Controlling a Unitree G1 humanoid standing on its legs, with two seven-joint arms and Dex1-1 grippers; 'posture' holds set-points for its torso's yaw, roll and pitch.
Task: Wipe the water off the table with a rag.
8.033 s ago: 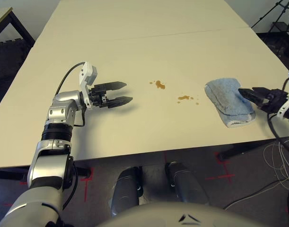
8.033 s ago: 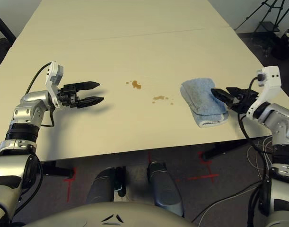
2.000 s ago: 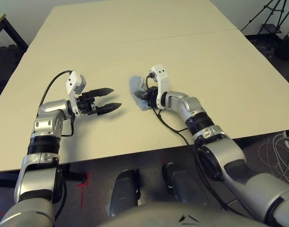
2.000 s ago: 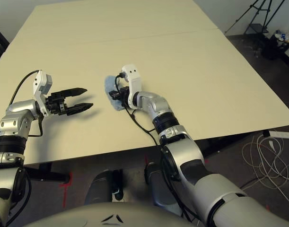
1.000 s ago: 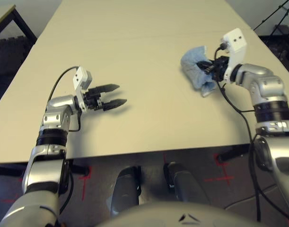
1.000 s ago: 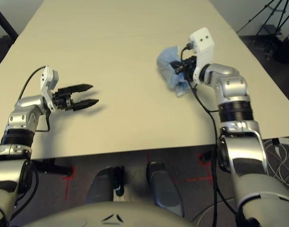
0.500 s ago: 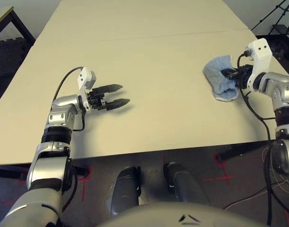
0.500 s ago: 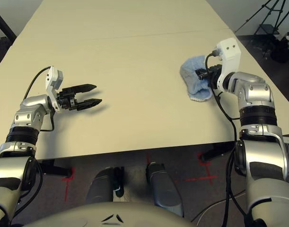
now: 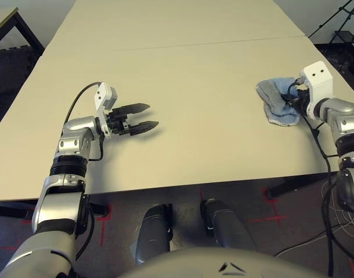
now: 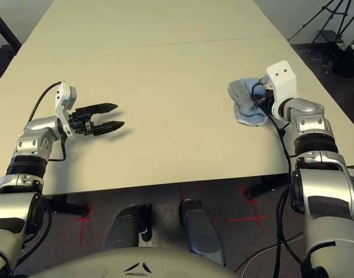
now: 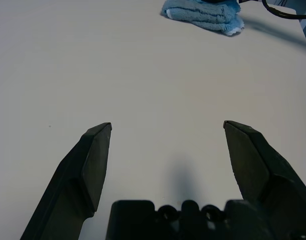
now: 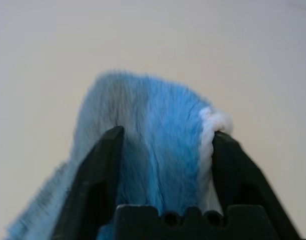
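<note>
At the left of the counter (image 9: 182, 75) the left hand (image 9: 143, 116) is held just above the bare surface, its two black fingers spread with nothing between them. Across the middle no brownish water spots can be made out on the pale top, though small droplets might be missed at this range. Toward the right edge the blue rag (image 9: 276, 102) is seen lying bunched on the counter, with the right hand (image 12: 165, 145) at it: its fingers are partly open, one on each side of the cloth, so the cloth appears to be straddled rather than pinched. Trouble from here could be caused by the fluffy pile: if the hand is drawn back, a fold might be snagged on a fingertip and the rag dragged toward the nearby counter edge, or off it. Any faint residue left in the middle could also be overlooked with the rag parked this far over.
</note>
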